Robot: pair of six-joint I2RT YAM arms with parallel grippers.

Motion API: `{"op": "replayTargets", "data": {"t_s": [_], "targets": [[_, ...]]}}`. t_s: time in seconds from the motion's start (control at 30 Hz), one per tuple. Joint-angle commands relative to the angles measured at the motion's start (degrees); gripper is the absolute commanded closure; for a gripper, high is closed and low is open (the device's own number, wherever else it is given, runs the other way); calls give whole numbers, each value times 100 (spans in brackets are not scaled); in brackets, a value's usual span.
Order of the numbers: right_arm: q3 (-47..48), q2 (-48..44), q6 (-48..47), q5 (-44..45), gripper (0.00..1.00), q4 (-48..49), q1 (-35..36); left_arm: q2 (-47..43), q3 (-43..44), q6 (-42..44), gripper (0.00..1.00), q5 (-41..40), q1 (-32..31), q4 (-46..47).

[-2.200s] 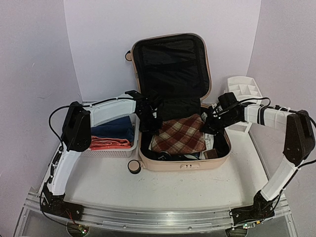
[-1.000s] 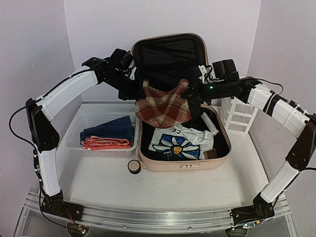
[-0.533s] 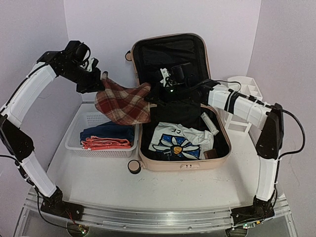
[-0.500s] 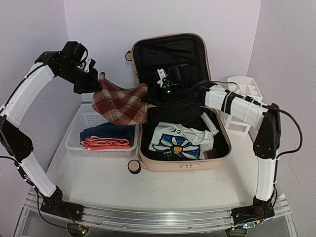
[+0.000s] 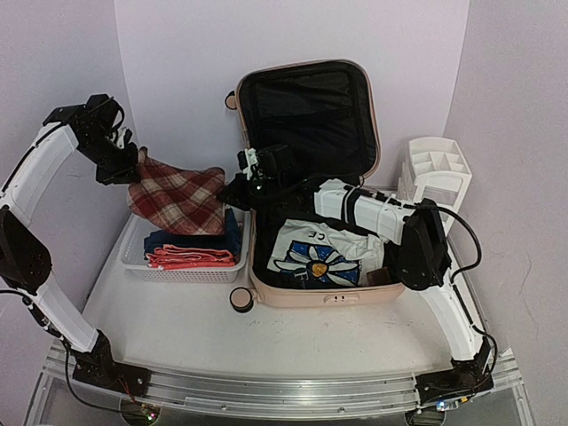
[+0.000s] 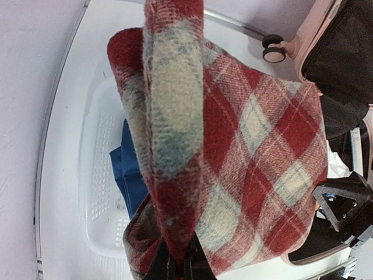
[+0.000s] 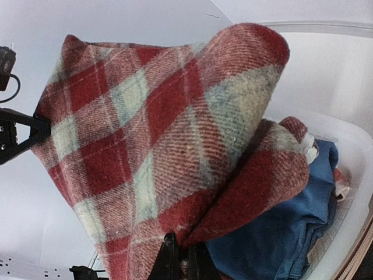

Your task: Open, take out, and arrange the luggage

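The peach-pink luggage (image 5: 266, 286) lies open at the table's middle, lid upright against the back wall, a white daisy T-shirt (image 5: 321, 255) inside. My left gripper (image 5: 135, 165) and right gripper (image 5: 229, 191) are both shut on a red plaid cloth (image 5: 177, 199), holding it stretched in the air over the white mesh basket (image 5: 133, 256). The cloth fills the left wrist view (image 6: 233, 151) and right wrist view (image 7: 145, 134), pinched at the left gripper (image 6: 178, 265) and the right gripper (image 7: 180, 262).
The basket holds a folded blue garment (image 5: 200, 240) and a coral one (image 5: 191, 257). A white drawer organizer (image 5: 435, 173) stands at the right of the suitcase. A caster wheel (image 5: 240, 300) sticks out at the suitcase's near left corner.
Both grippers have carried the plaid cloth up out of the suitcase and leftward over the basket. The daisy T-shirt underneath is now uncovered.
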Motion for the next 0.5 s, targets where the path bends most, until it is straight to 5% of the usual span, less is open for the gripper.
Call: {"op": "replayTargets", "data": {"t_s": [0.0, 0.33, 0.47], "targets": [[-234, 139, 432, 251, 100, 599, -32, 121, -436, 196, 100, 31, 75, 255], [-1218, 355, 777, 431, 97, 391, -34, 777, -1870, 134, 100, 908, 77, 1552], [-1396, 207, 646, 530, 88, 298, 6, 1029, -2147, 138, 100, 1036, 70, 2023]]}}
